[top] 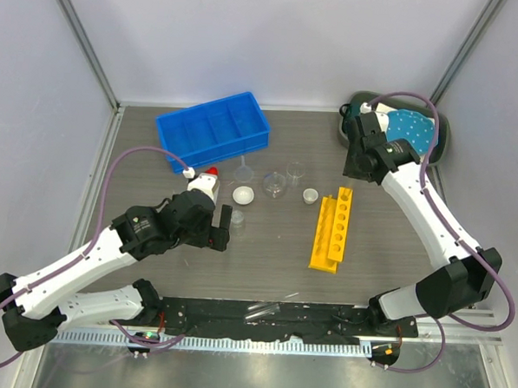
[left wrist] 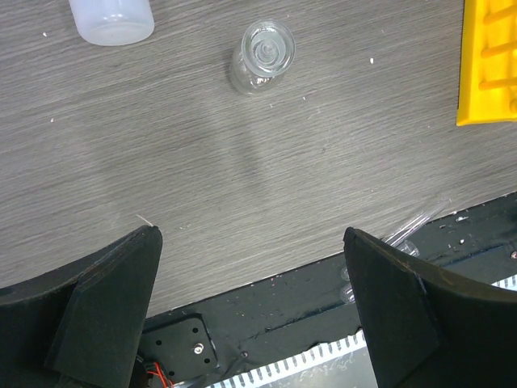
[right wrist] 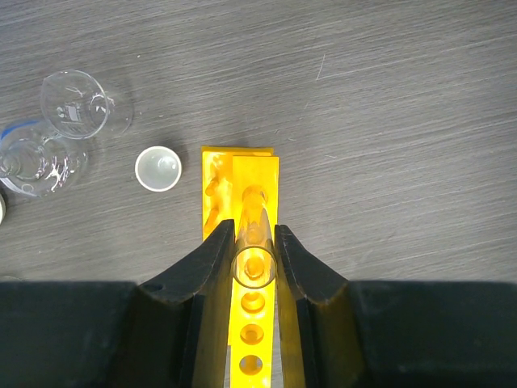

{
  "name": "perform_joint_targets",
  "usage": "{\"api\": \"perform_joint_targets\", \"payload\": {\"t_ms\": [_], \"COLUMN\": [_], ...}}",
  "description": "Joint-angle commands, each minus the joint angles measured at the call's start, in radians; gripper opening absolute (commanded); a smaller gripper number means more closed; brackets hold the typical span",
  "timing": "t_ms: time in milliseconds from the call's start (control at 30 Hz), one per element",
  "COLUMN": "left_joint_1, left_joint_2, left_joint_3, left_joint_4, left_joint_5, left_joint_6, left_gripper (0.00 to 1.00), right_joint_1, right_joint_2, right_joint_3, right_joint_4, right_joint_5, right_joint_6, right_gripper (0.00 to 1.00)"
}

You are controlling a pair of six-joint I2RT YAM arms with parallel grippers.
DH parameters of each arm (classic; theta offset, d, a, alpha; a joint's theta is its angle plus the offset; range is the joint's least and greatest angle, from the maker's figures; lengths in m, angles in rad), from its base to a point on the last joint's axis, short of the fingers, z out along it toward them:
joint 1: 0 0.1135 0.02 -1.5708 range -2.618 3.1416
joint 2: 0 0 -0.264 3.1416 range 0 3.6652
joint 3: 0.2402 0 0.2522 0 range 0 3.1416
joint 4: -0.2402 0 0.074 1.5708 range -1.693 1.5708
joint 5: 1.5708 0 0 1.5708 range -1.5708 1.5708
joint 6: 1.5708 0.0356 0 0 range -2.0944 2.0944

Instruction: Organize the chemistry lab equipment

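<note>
two arms: both over the grey table (top: 273, 264)
left gripper (left wrist: 250, 299): jaws spread wide, nothing between them, just beside the white squeeze bottle (top: 205, 188)
small clear beaker (left wrist: 262, 52): upright on the table, ahead of the left gripper
right gripper (right wrist: 254, 271): narrow, pinching a clear test tube (right wrist: 254, 234)
test tube: lower end over far end of yellow tube rack (right wrist: 215, 190); seated in a hole or not, cannot tell
flask (top: 274, 183): between funnel (top: 243, 169) and rack
white dishes: one (top: 243, 195) near the bottle, one (right wrist: 157, 168) just beside the rack
blue bin (top: 212, 126): far left
</note>
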Motion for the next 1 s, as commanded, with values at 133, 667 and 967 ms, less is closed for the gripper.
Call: {"api": "perform_joint_targets", "payload": {"t_ms": [133, 667, 967], "left_joint_1": [-0.002, 0.0, 0.0], "left_joint_2": [-0.01, -0.002, 0.006], "left_joint_3": [0.007, 0.034, 0.053], "left_joint_4": [0.029, 0.001, -0.008], "left_joint_5": [-0.018, -0.021, -0.018], "left_joint_6": [0.009, 0.016, 0.015], "left_gripper": [1.0, 1.0, 1.0], "right_joint_1": [0.0, 0.0, 0.0], "right_joint_2": [-0.01, -0.027, -0.042], "right_joint_3": [-0.043, -0.164, -0.213], "right_joint_4": [0.073, 0.141, 0.167], "right_joint_5": [-0.001, 0.015, 0.015], "right_joint_6": [0.004, 0.032, 0.038], "right_gripper": [0.08, 0.08, 0.08]}}
